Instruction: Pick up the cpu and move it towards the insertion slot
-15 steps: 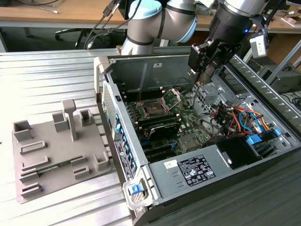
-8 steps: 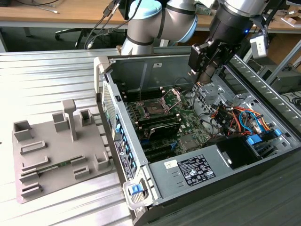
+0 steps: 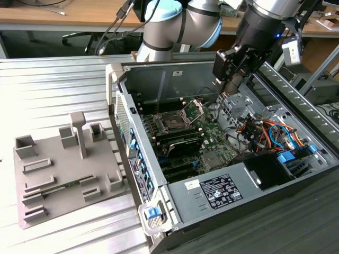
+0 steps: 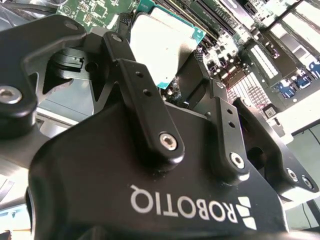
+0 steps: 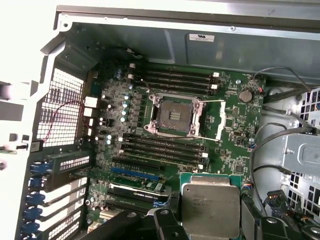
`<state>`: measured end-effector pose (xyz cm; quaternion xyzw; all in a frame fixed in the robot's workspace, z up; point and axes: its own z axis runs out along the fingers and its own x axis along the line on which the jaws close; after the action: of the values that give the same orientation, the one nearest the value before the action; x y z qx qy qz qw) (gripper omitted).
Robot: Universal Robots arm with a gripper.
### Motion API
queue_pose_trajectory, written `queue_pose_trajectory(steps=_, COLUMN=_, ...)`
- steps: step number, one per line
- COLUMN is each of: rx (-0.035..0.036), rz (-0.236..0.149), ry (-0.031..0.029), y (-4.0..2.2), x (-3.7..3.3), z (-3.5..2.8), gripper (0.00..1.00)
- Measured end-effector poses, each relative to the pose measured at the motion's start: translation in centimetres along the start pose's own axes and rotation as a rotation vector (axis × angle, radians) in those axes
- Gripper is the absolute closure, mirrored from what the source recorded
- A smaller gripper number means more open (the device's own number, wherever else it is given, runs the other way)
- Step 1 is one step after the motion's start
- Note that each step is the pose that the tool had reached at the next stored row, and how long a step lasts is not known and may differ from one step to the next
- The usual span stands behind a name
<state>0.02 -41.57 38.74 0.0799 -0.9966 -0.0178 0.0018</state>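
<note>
**CPU held above the open computer case**

Fingers [image 4: 195, 75] clenched on the cpu [image 5: 210, 210], gripping its two opposite edges, silvery face showing in both wrist views. Held in the air over the green motherboard [image 5: 230, 125], apart from the insertion slot [image 5: 173, 116]. Slot open, silver bracket [image 3: 195, 108] swung up. Grey fixture plate [image 3: 58, 169] lying on the bench [image 3: 53, 84], at the exterior view's left of the case [image 3: 159, 196].
</note>
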Motion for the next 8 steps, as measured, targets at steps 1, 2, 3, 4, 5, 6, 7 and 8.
queue_pose_trajectory(steps=1, rx=0.0, rz=0.0, ry=0.0, y=0.0, x=-0.01, z=0.02, gripper=0.45)
queue_pose_trajectory(steps=2, rx=-0.0001, rz=0.0, ry=0.0, y=0.0, x=-0.02, z=0.04, gripper=0.45)
queue_pose_trajectory(steps=3, rx=-0.0001, rz=0.0, ry=-0.0001, y=0.0, x=-0.02, z=0.06, gripper=0.45)
queue_pose_trajectory(steps=4, rx=-0.0001, rz=0.0, ry=-0.0001, y=0.01, x=-0.03, z=0.08, gripper=0.45)
queue_pose_trajectory(steps=5, rx=-0.0001, rz=0.0, ry=-0.0001, y=0.04, x=-0.04, z=0.1, gripper=0.45)
queue_pose_trajectory(steps=6, rx=-0.0001, rz=0.0, ry=0.0, y=0.08, x=-0.05, z=0.11, gripper=0.45)
queue_pose_trajectory(steps=7, rx=0.0, rz=0.0, ry=0.0, y=0.11, x=-0.05, z=0.11, gripper=0.45)
queue_pose_trajectory(steps=8, rx=0.0, rz=0.0, ry=0.0, y=0.15, x=-0.05, z=0.13, gripper=0.45)
